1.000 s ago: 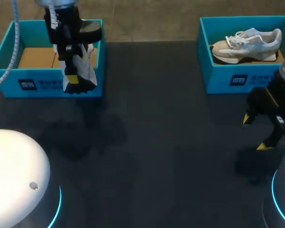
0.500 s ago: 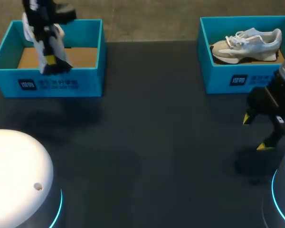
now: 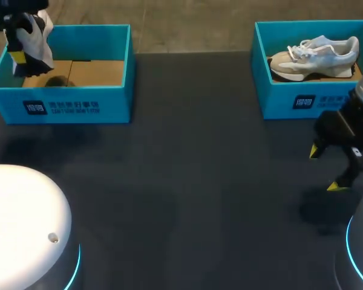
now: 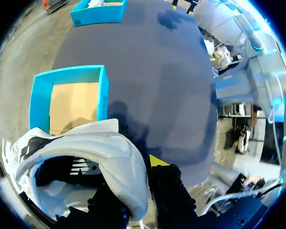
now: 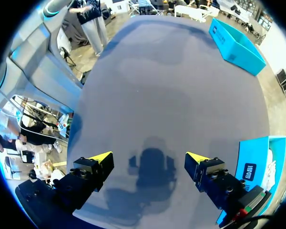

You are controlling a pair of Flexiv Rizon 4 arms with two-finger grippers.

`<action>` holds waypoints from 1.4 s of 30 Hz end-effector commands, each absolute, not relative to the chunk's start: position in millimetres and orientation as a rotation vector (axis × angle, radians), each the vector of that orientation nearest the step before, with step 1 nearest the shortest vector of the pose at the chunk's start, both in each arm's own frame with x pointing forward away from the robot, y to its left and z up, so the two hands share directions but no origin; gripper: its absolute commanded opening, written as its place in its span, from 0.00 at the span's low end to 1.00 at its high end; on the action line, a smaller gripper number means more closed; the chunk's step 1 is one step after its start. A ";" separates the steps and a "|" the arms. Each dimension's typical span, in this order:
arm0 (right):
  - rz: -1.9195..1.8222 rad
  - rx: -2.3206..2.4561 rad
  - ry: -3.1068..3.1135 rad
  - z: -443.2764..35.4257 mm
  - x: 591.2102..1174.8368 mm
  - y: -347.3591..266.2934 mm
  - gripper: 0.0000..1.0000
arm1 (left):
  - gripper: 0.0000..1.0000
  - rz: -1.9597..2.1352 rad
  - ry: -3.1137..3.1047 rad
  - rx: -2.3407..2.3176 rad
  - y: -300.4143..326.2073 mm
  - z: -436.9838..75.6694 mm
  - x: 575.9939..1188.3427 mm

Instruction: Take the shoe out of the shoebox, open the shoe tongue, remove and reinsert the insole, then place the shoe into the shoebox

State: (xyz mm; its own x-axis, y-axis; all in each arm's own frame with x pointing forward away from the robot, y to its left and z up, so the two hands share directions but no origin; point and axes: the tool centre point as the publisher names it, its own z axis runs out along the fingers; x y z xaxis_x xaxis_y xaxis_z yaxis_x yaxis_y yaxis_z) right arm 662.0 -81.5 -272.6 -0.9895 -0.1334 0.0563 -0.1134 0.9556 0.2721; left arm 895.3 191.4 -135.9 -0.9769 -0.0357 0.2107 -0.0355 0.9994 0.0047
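Nearest in, by the bench's (image 3: 187,181) right edge, the right hand (image 3: 323,169) is held well above the surface. Its fingers are spread wide and nothing is between them.

Further out, at the far left corner, the left hand (image 3: 19,55) is clamped on the white shoe (image 3: 37,37). In the wrist view the shoe looks pinched by the rim of its opening. It's held up in the air over the far left corner of the left shoebox (image 3: 60,106), so the take-it-out step is judged pretty much done apart from the set-down.

To do this bit well:
- The grip should be kept firm, since a shoe held by its rim can probably swing or slip.
- The shoe should be carried well clear of the box wall before it's lowered.
- It's best put down sole-first on the bare middle of the bench, where the tongue can be reached by the idle right hand too.

Counts:
- **Hands:** two, one grasping and one free.
- **Shoeboxes:** two, both along the far edge. Only a cardboard floor shows in the left one, and the right shoebox (image 3: 302,99) sits at the far right corner.
- **Shoes:** two, the gripped one plus a second shoe (image 3: 314,57) sitting upright in the right box.
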 end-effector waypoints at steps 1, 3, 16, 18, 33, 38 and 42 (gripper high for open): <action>-0.410 0.190 -3.033 -273.2 662.4 -80.7 1.00 | 0.00 0.007 -2.887 -0.072 205.0 -135.8 932.1; -0.410 0.190 -3.033 -273.2 662.4 -80.7 1.00 | 0.00 -0.014 -2.893 -0.099 209.7 -137.0 943.0; -0.410 0.190 -3.033 -273.2 662.4 -80.7 1.00 | 0.00 -0.048 -2.848 -0.274 224.3 -137.6 977.4; -0.410 0.190 -3.033 -273.2 662.4 -80.7 1.00 | 0.00 -0.048 -2.848 -0.274 224.3 -137.6 977.4; -0.410 0.190 -3.033 -273.2 662.4 -80.7 1.00 | 0.00 -0.141 -2.806 -0.829 255.0 -150.9 1007.6; -0.410 0.190 -3.033 -273.2 662.4 -80.7 1.00 | 0.00 -0.133 -2.748 -1.114 273.1 -154.7 1012.2; -0.410 0.190 -3.033 -273.2 662.4 -80.7 1.00 | 0.00 -0.186 -2.716 -1.307 280.5 -160.1 1014.3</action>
State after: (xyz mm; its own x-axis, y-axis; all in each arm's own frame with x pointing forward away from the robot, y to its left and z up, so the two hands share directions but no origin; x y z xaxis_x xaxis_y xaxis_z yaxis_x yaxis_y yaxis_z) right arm 662.0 -81.5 -272.5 -0.9895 -0.1334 0.0563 -0.1133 0.9556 0.2722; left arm 1019.6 273.7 -156.4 -0.7878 0.5772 0.2152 0.5967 0.8018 0.0339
